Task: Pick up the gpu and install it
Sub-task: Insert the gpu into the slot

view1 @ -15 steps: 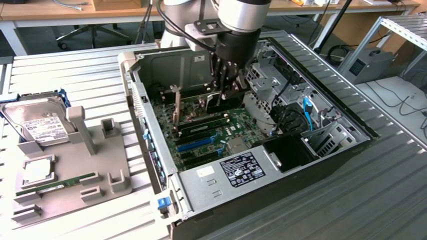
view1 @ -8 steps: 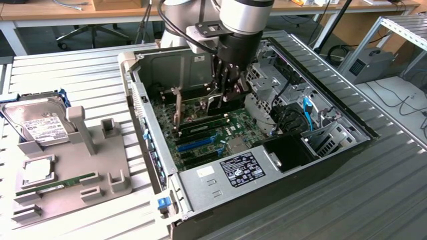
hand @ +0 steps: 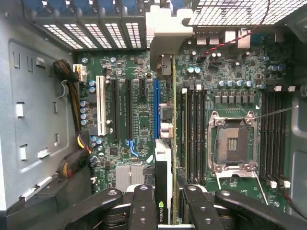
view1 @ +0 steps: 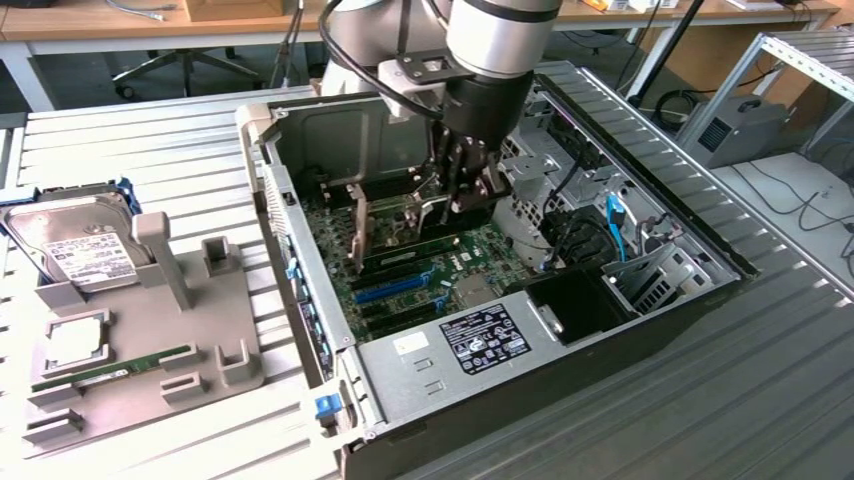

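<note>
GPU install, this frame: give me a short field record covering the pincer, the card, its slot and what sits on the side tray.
pincer: down inside the open PC case, shut on the gpu
gpu: held edge-on over the motherboard, alongside the long blue slot; seated or not, cannot tell
CPU socket: no chip in it
grey tray: outside the case at the exterior view's left, carrying a hard drive and a RAM stick
</note>
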`<state>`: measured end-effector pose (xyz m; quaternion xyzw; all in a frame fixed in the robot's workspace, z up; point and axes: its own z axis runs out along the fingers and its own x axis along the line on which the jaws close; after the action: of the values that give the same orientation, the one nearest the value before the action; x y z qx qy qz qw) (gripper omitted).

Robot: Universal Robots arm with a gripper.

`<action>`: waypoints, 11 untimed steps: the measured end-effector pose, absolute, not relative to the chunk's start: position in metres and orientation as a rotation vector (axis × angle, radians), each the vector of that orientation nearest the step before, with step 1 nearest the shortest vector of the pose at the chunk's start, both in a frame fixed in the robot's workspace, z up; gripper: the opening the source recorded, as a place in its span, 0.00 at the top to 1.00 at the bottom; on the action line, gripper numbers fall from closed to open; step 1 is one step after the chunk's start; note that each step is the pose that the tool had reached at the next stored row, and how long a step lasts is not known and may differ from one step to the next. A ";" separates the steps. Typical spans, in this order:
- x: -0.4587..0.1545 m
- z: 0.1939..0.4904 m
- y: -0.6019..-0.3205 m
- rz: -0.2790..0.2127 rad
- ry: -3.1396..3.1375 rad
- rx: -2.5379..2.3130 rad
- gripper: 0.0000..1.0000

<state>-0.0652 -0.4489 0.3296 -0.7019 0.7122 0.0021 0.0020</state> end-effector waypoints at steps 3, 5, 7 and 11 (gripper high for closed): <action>-0.066 0.324 -0.449 0.006 2.235 -2.203 0.73; -0.066 0.320 -0.449 0.006 2.235 -2.203 0.73; -0.067 0.317 -0.449 0.006 2.235 -2.203 0.73; -0.068 0.310 -0.449 0.006 2.235 -2.203 0.73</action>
<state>-0.0676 -0.4490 0.3101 -0.7020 0.7122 0.0020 0.0019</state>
